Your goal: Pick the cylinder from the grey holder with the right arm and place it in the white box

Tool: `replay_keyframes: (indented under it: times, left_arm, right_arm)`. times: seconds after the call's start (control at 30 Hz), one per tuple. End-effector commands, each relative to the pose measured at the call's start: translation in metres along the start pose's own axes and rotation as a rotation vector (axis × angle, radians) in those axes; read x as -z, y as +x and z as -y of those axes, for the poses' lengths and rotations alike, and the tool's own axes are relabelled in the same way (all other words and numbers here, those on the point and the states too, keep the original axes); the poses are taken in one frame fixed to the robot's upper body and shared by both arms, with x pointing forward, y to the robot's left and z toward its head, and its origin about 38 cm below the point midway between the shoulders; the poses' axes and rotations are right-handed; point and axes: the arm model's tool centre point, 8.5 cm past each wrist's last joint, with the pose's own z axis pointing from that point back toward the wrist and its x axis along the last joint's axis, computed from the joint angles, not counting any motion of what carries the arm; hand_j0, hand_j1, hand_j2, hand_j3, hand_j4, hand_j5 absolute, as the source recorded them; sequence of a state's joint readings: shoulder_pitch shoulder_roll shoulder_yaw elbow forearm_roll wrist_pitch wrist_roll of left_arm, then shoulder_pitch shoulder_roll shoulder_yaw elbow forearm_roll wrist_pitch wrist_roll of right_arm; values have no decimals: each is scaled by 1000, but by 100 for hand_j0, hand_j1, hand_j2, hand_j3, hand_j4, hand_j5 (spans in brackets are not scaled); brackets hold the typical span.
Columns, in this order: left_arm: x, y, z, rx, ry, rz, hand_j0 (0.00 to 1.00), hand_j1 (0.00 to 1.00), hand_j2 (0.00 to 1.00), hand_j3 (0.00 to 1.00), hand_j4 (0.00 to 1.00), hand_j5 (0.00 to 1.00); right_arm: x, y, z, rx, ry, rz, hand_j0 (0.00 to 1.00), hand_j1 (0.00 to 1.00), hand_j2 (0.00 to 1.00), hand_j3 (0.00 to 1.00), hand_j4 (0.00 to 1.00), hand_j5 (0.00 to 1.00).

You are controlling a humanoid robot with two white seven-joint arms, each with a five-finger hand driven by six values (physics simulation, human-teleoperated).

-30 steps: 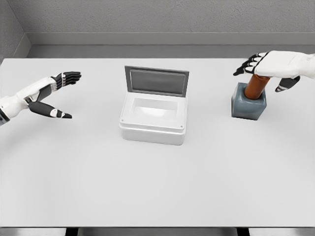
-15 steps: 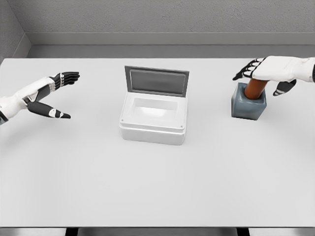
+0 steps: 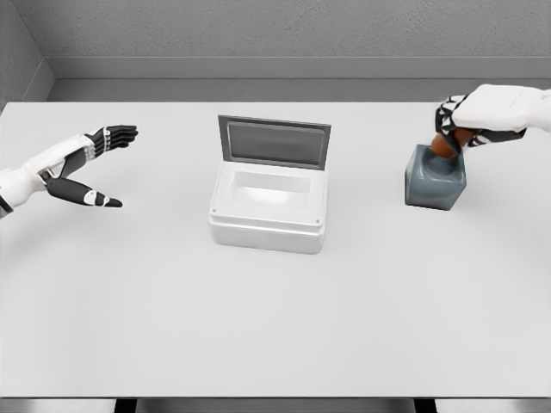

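Brown cylinder (image 3: 445,146) is being lifted out of the grey block holder (image 3: 435,177), its top gripped by the curled right hand (image 3: 463,123). Open white lidded box (image 3: 269,200) sits well apart on the white table (image 3: 275,327); the left hand (image 3: 90,163) hovers, fingers spread.

Single head view: high, angled down across the table (image 3: 275,327), facing the far wall (image 3: 284,30); medium distance.

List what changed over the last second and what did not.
The right hand came down onto the cylinder and curled its fingers around it. The cylinder has been raised out of the grey holder. Left hand, open, and white box unchanged.
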State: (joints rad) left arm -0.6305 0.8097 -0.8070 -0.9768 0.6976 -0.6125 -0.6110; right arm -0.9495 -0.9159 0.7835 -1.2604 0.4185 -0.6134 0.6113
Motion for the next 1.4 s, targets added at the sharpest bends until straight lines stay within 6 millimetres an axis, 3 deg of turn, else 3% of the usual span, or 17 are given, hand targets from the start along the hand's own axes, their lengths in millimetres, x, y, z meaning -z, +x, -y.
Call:
replay_keyframes:
  times: [0.0,0.07,0.13,0.2,0.27,0.47,0.83,1.0,1.37]
  left_arm:
    - [0,1,-2,-3,6,2,100,100,100,100,100,100]
    - [-1,1,-2,-4,8,2,100,100,100,100,100,100]
    - [-3,1,-4,-1,10,-2,100,100,100,100,100,100]
    - [-3,1,-4,0,8,0,100,100,100,100,100,100]
    - [-3,1,-3,-2,10,0,100,100,100,100,100,100]
    - [-4,2,-5,0,13,0,100,100,100,100,100,100]
    - [-4,2,-5,2,13,0,100,100,100,100,100,100]
    - [-4,3,-6,4,16,1,100,100,100,100,100,100]
    - [-4,2,-6,3,15,0,100,100,100,100,100,100]
  right_arm:
    - [-24,-13,8,9,-35,-44,9,9,9,9,9,9]
    - [-36,-1,20,-28,-60,-16,6,6,6,6,6,6]
    - [-32,33,43,-126,-94,64,6,6,6,6,6,6]
    - [-24,61,50,-184,-105,135,6,6,6,6,6,6]
    - [-17,102,57,-264,-113,236,6,6,6,6,6,6]
    - [21,140,57,-275,-116,366,6,6,6,6,6,6]
    - [52,174,76,-295,-159,472,8,8,8,8,8,8]
    - [60,163,75,-268,-146,447,8,8,8,8,8,8]
    - [83,162,71,-229,-125,455,8,8,8,8,8,8]
